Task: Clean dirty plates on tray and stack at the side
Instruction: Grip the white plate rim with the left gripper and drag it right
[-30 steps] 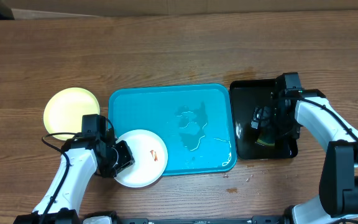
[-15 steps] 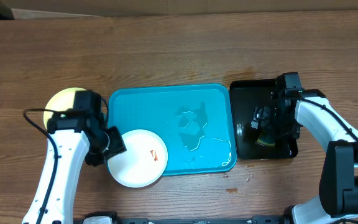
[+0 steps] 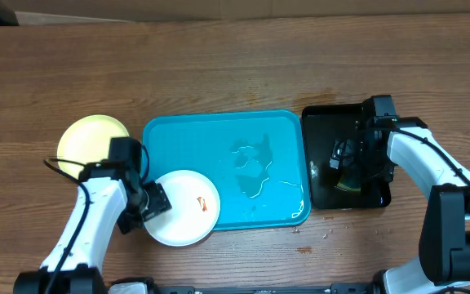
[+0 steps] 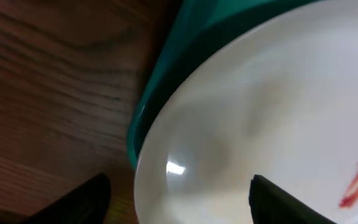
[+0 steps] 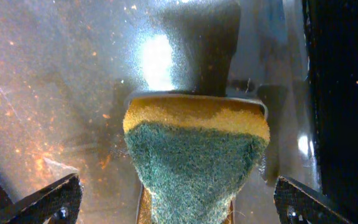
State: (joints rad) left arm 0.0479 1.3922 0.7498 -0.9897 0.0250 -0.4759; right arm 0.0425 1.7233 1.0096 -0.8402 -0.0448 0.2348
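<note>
A white plate point(image 3: 188, 219) with a small red smear point(image 4: 357, 184) lies partly over the front left corner of the turquoise tray point(image 3: 219, 135). My left gripper point(image 3: 157, 201) is open at the plate's left edge point(image 4: 179, 208), one finger over the table and one over the plate. The yellow-green plate point(image 3: 86, 137) lies on the table left of the tray. Only one white plate shows. My right gripper point(image 3: 343, 160) is open over a green and yellow sponge point(image 5: 194, 155), which lies between its fingers point(image 5: 182, 208) without touching them.
The sponge lies in a glossy black tray point(image 3: 321, 122) right of the turquoise tray. A puddle of water point(image 3: 255, 167) sits on the turquoise tray's right half. Bare wooden table point(image 3: 219, 65) lies behind both trays.
My left arm swung up and to the left, then came back to the white plate's left edge. The plate has barely moved. The right arm has not moved.
</note>
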